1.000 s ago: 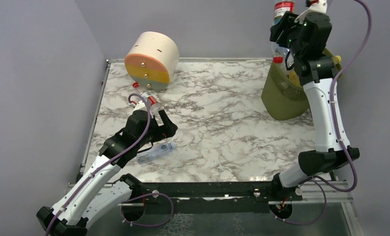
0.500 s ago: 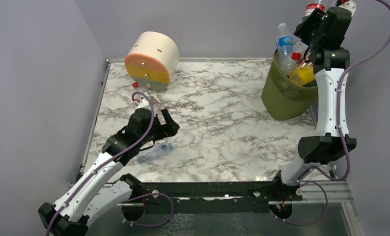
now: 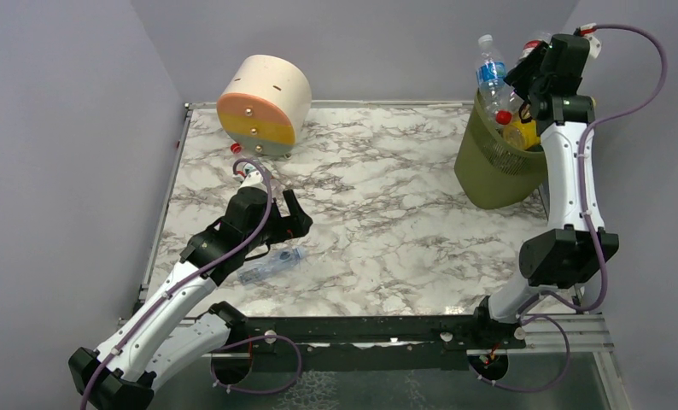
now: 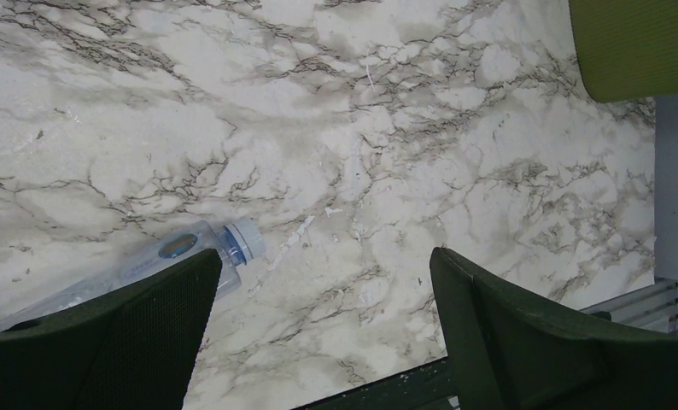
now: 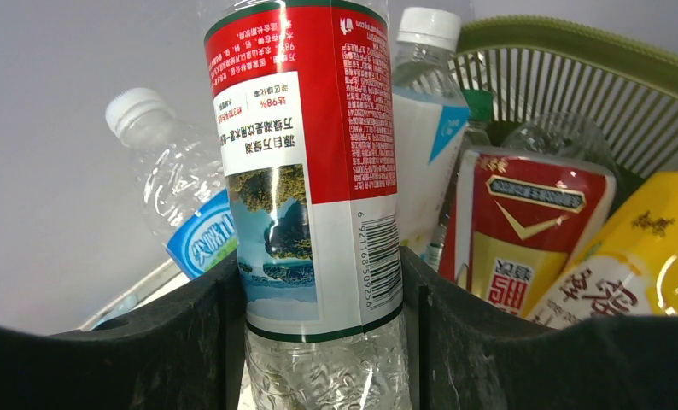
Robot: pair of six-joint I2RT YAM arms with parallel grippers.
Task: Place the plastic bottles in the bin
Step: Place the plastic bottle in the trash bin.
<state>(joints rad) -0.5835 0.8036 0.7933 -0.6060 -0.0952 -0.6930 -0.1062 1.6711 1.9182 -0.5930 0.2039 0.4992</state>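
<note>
The olive-green mesh bin [image 3: 489, 166] stands at the back right with several plastic bottles sticking out, one blue-labelled [image 3: 489, 68]. My right gripper [image 3: 534, 70] hangs over its rim, shut on a clear bottle with a red and white label [image 5: 310, 171], cap end pointing away from the wrist camera; the bin's rim [image 5: 575, 43] and several packed bottles lie behind it. A clear bottle with a pale blue cap [image 3: 271, 265] lies on the marble table at front left. My left gripper [image 3: 293, 218] hovers open just beyond it; that bottle [image 4: 190, 252] shows beside the left finger.
A cream, orange and yellow round drawer box [image 3: 263, 104] sits at the back left, with a small red cap [image 3: 236, 148] on the table beside it. The left arm's wrist hides the spot just below that cap. A black rail [image 3: 361, 329] runs along the near edge.
My right arm has swung the red-labelled bottle right and down, from high left of the bin to over its rim. The left gripper has edged slightly, still open.
</note>
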